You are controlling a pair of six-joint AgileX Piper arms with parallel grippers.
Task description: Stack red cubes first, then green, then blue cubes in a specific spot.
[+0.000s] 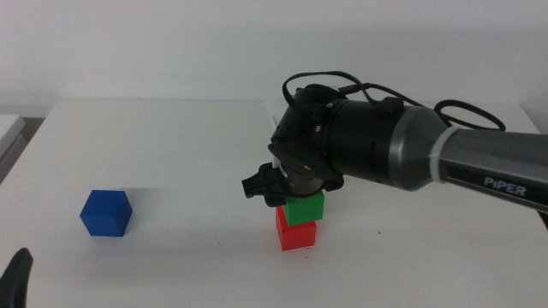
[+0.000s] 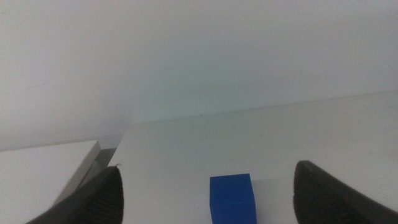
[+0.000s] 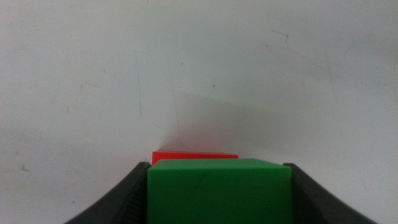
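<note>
The red cube (image 1: pixel 296 233) sits on the white table right of centre. The green cube (image 1: pixel 306 208) is held just above it, shifted slightly to the right. My right gripper (image 1: pixel 301 198) comes in from the right and is shut on the green cube (image 3: pixel 219 193), one jaw against each side. A strip of the red cube (image 3: pixel 194 155) shows beyond it. The white tabletop around the red cube bears faint dark scribbles (image 3: pixel 279 35). The blue cube (image 1: pixel 106 212) stands alone at the left. My left gripper (image 2: pixel 208 169) is open and empty, and the blue cube (image 2: pixel 232 198) lies ahead of its jaws.
One dark jaw of the waiting left gripper (image 1: pixel 17 278) shows at the bottom left corner of the middle view. The table's back edge (image 1: pixel 163 101) meets a white wall. A second white surface (image 2: pixel 43 165) adjoins the table's left side.
</note>
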